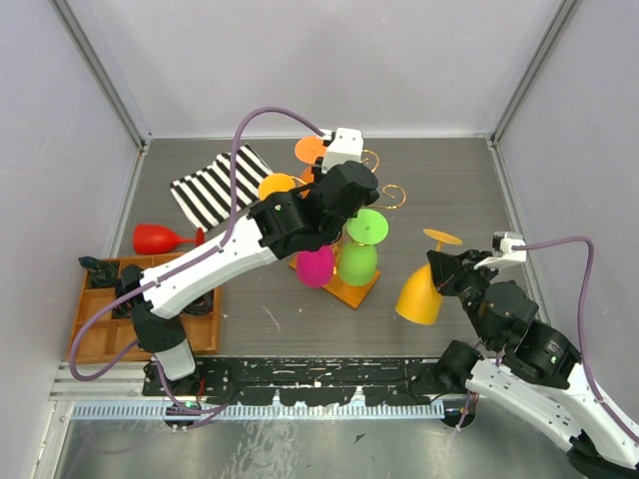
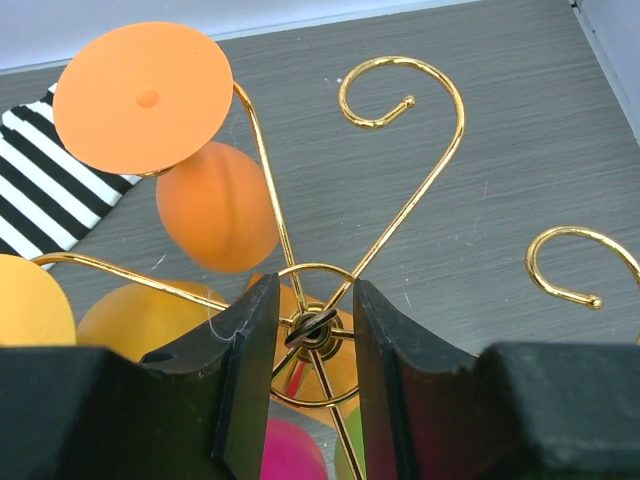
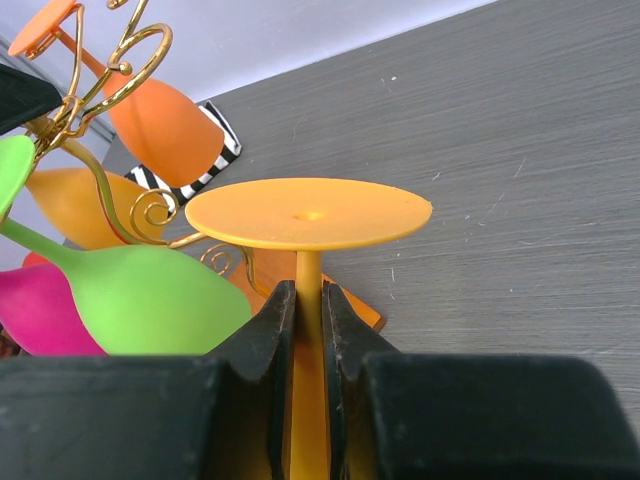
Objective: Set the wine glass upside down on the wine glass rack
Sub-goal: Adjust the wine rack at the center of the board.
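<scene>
Nearest the arms' bases, the right gripper [image 3: 308, 300] is clenched on the stem of the yellow wine glass [image 1: 419, 294]; the glass hangs inverted, foot uppermost and bowl down, in the air to the right of the rack and well apart from it; nothing else touches it.

At mid-table stands the wine glass rack [image 1: 349, 291], its wooden base on the grey table [image 1: 449, 190]; a green glass [image 1: 359, 261], a pink glass [image 1: 316, 265] and an orange glass [image 2: 215, 205] already hang from it. The left gripper [image 2: 312, 330] hovers over the rack's crown, its fingers apart on either side of the central hub and closed on nothing that shows. Beyond it, one curled arm [image 2: 408, 100] and a second [image 2: 590, 300] are bare.

The step in hand appears to be the carry, with the glass gripped but not yet hung; the next move calls for bringing the stem level with a bare curl and sliding it in sideways so the foot rests on the wire, without knocking the hung glasses.

Farther back lies a striped cloth [image 1: 210, 185].
</scene>
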Controlling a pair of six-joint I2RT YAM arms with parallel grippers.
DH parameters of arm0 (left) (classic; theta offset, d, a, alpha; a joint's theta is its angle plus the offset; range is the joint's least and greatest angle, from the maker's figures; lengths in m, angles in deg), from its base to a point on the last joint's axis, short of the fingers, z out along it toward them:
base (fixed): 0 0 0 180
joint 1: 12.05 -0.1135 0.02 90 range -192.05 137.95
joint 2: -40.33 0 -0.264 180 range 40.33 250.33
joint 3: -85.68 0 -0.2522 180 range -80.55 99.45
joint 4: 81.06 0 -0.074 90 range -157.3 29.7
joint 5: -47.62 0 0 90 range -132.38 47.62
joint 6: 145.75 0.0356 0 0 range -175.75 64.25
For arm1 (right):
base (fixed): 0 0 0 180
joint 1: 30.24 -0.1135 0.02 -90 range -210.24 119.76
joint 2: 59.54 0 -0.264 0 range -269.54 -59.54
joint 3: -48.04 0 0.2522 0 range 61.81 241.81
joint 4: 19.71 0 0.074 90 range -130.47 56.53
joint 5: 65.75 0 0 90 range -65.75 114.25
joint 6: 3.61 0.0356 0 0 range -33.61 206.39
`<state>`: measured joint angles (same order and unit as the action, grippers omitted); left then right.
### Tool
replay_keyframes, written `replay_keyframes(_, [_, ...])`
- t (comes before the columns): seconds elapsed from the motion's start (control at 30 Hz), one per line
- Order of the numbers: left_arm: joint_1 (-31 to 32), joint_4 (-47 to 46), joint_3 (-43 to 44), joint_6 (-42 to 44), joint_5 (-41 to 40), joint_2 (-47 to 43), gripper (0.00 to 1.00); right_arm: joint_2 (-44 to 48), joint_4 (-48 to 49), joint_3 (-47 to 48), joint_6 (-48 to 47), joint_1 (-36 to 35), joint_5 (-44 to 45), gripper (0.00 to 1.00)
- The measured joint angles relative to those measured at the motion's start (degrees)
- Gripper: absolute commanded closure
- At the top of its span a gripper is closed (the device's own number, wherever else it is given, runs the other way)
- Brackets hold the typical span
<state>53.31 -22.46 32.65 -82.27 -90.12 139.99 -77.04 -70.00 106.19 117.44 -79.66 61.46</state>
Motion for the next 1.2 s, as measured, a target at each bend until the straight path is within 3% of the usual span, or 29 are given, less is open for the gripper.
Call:
replay_keyframes(0.13, [-0.31, 0.61, -0.11, -0.48, 0.9, 0.0, 0.57, 0.0, 0.0, -0.07, 0.22, 0.0, -0.02, 0.99])
replay_keyframes(0.27, [-0.5, 1.11, -0.13, -0.81, 1.42, 0.0, 0.5, -0.02, 0.02, -0.11, 0.39, 0.0, -0.24, 0.99])
replay_keyframes(0.43, [-0.68, 1.77, -0.42, -1.03, 1.73, -0.02, 0.54, -0.07, 0.02, -0.15, 0.39, 0.0, -0.37, 0.99])
replay_keyframes(0.9, [-1.88, 1.2, -1.25, -0.22, 5.05, -0.61, 0.77, -0.15, 0.02, -0.37, 0.44, 0.0, -0.46, 0.99])
replay_keyframes(1.07, [-3.87, -2.08, -4.83, 2.97, 11.43, -3.37, 0.97, -0.11, 0.02, -0.39, 0.46, 0.0, -0.44, 0.99])
replay_keyframes(1.2, [-6.16, -3.78, -6.64, 7.17, 16.63, -5.2, 1.0, -0.11, 0.02, -0.46, 0.57, 0.0, -0.44, 0.99])
